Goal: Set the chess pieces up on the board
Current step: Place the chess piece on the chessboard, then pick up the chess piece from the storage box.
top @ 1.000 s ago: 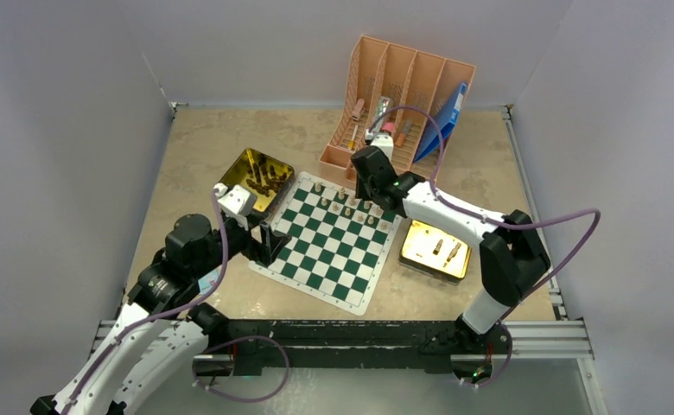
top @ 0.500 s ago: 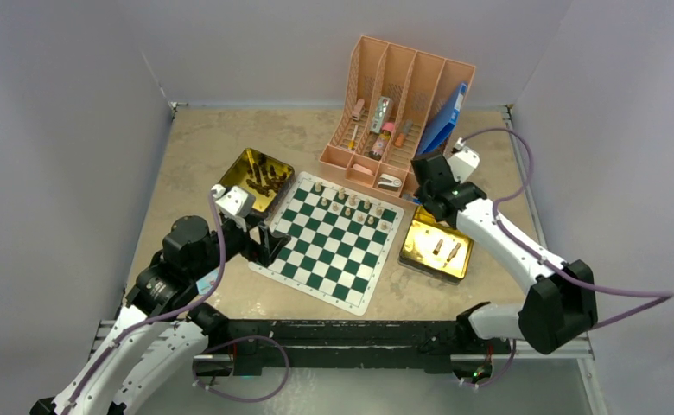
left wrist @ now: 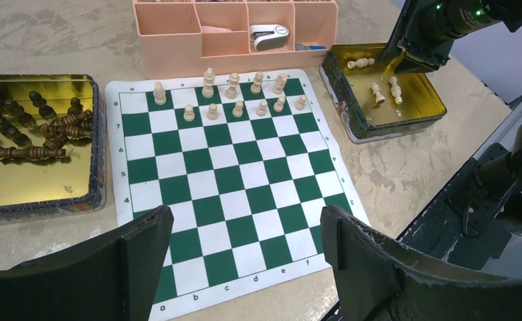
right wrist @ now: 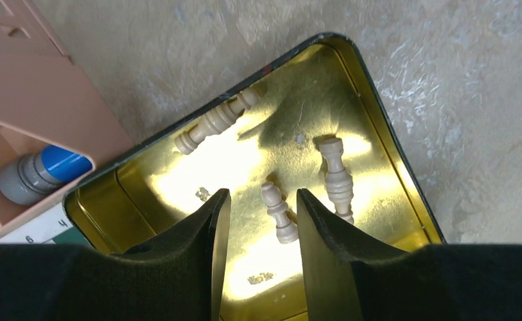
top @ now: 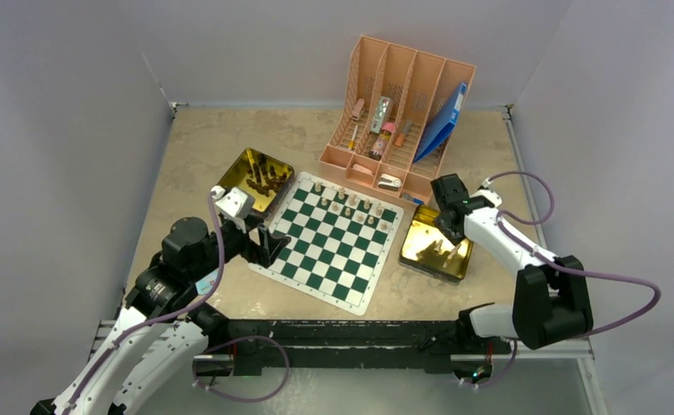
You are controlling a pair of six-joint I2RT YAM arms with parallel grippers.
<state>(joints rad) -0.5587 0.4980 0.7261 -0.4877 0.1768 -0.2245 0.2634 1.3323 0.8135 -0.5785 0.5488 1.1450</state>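
Plain pale grey walls enclose a mottled tan tabletop on three sides.

The tin of dark chess pieces is cut off at the left wrist view's left edge (the pink organizer at its top), and only a corner of the board is seen lower left from the right wrist.

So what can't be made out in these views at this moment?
- Top view: the pale pieces on the board are too small to tell their types.
- Top view: the right gripper covers part of the right tin.
- Left wrist view: the left tin is cut off by the frame's left edge, and its heaped dark pieces cannot be counted.
- Left wrist view: the left gripper hides parts of the board's near side.
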